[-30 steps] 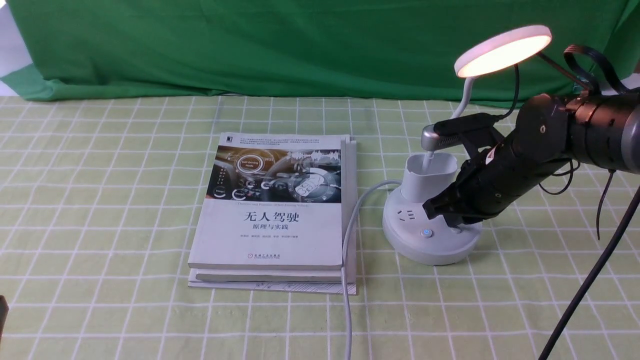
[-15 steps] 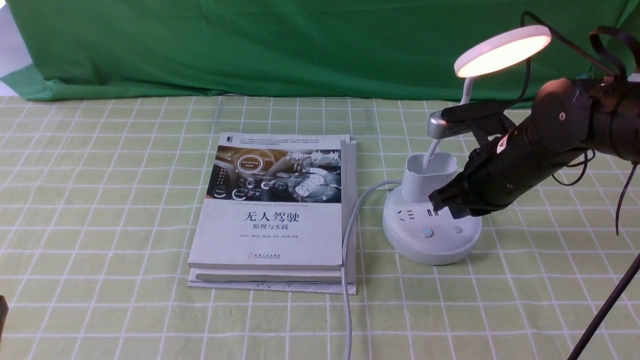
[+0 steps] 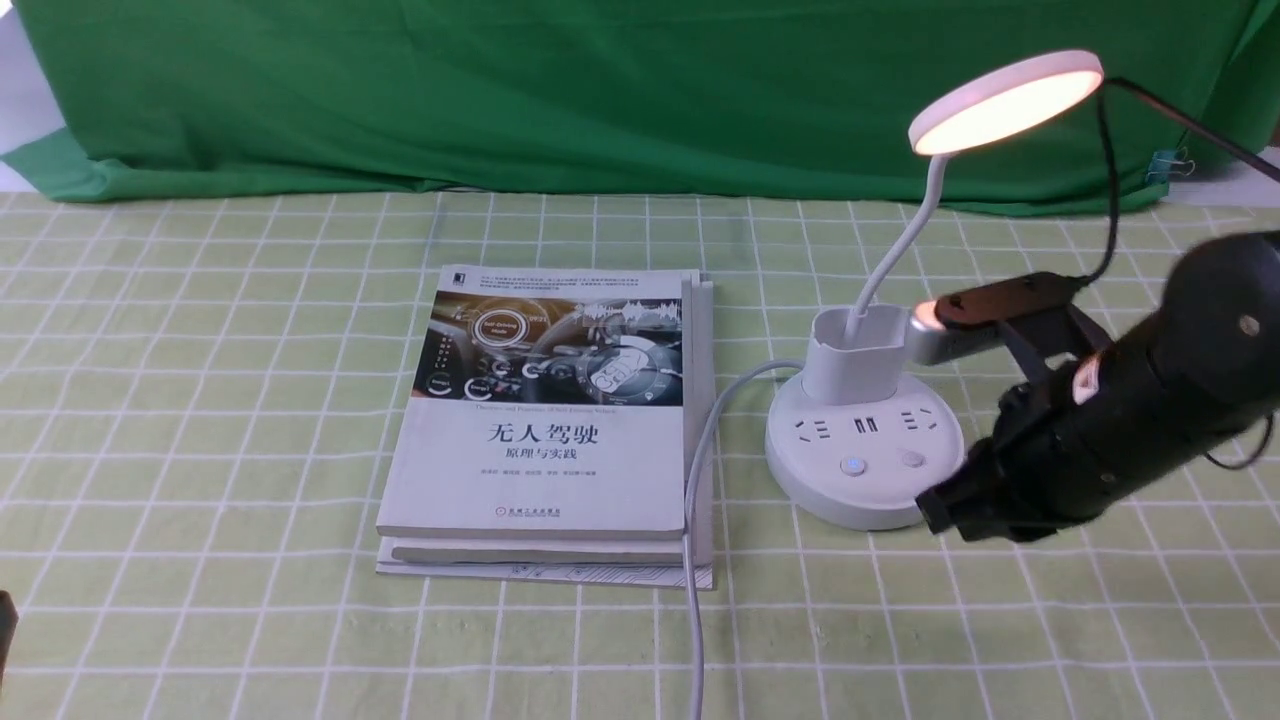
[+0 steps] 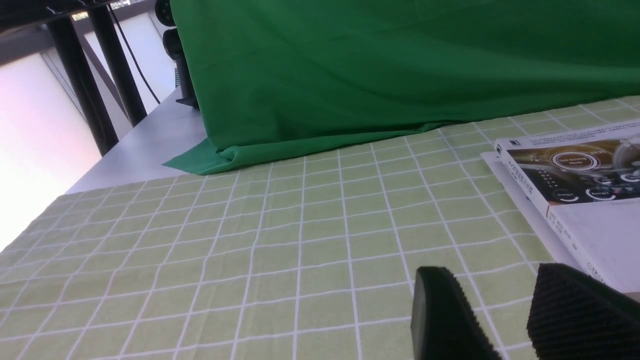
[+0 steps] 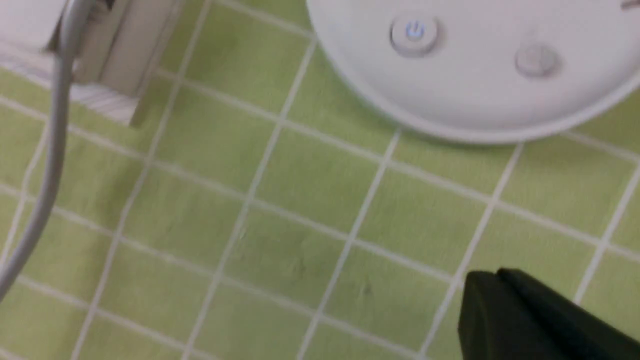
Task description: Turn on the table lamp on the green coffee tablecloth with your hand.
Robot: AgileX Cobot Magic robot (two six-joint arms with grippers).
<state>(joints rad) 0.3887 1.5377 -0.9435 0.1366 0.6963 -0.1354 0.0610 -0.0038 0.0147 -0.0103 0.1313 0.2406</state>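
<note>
Front view: lit white plastic gooseneck lamp (image 3: 855,380) lies at ten o'clock from black metal right pincer (image 3: 958,511). Pincer clenched, empty; right arm nearer.

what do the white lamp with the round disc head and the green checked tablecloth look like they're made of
White disc-headed lamp: probably plastic, smooth satin finish, judging by its even moulded base.

Light green white-checked tablecloth: perhaps woven fabric, matt; slight ripples suggest cloth, though coated material is possible.
</note>
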